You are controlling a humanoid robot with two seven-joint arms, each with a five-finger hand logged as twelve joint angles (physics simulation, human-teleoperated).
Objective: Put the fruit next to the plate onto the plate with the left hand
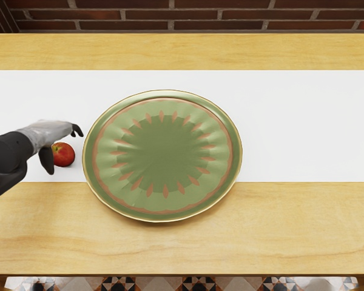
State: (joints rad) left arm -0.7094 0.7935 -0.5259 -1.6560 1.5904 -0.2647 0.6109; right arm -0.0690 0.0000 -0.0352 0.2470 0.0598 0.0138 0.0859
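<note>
Now the left hand (48, 136) hangs over the apple (65, 155), fingers apart, just left of the plate (164, 151); closing off-centre could likely nudge the round fruit rolling away.

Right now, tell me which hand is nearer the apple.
Left. The left hand is open at the upper left of the apple, thumb just left of it. The right hand is not in view, so it cannot be placed.

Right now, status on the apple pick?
Left hand open, arched over the apple, no grip yet. Apple on the white runner, left of the plate, not touching. Nothing between them. Right hand out of view.
</note>
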